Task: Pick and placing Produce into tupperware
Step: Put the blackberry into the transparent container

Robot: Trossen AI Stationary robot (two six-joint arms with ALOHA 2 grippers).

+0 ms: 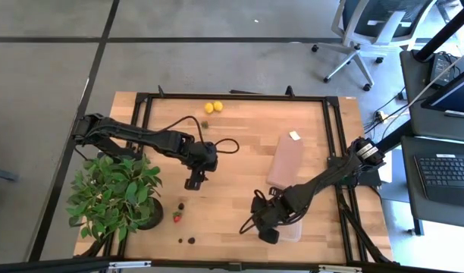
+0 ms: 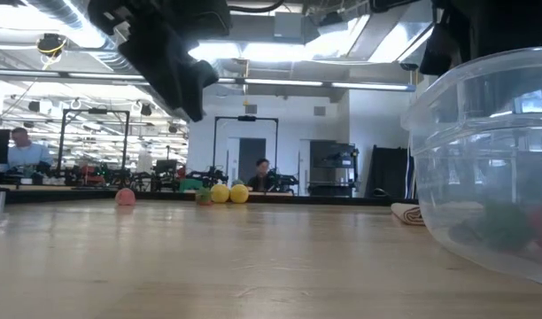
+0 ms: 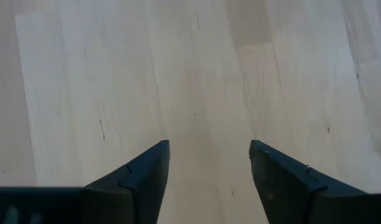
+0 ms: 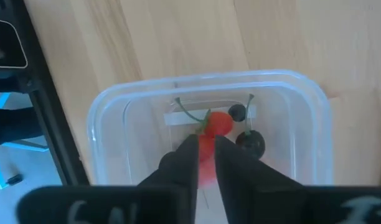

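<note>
We see the right claw (image 4: pixel 204 155) hanging over the clear tupperware (image 4: pixel 109 106), which sits near the front right of the tabletop (image 1: pixel 239 144), just in front of a flat pink block (image 1: pixel 286 160). Its fingers are nearly pressed together, with only a thin gap between them, and a red strawberry piece (image 4: pixel 216 122) sits at their tips; we cannot tell whether they actually pinch it. Two dark berries (image 4: pixel 251 142) lie in the tupperware beside that red piece. In the high view this claw (image 1: pixel 265 231) covers part of the container's near-left end.

The left claw (image 3: pixel 209 165) is spread wide above bare wood, with nothing between its fingers. From above, it (image 1: pixel 194 180) hovers left of the tabletop's middle, near a leafy potted plant (image 1: pixel 114 189) at the left edge.

More produce lies loose on the tabletop: two yellow lemons (image 1: pixel 214 107) near the far edge with a small greenish piece (image 1: pixel 205 124) just in front of them, a red strawberry (image 1: pixel 177 218) and a dark berry (image 1: pixel 181 205) beside the plant pot, and two more dark berries (image 1: pixel 186 240) near the front edge. In the low view the lemons (image 2: pixel 228 193) show far across the wood, with the container's wall (image 2: pixel 483 159) filling the right side.
</note>
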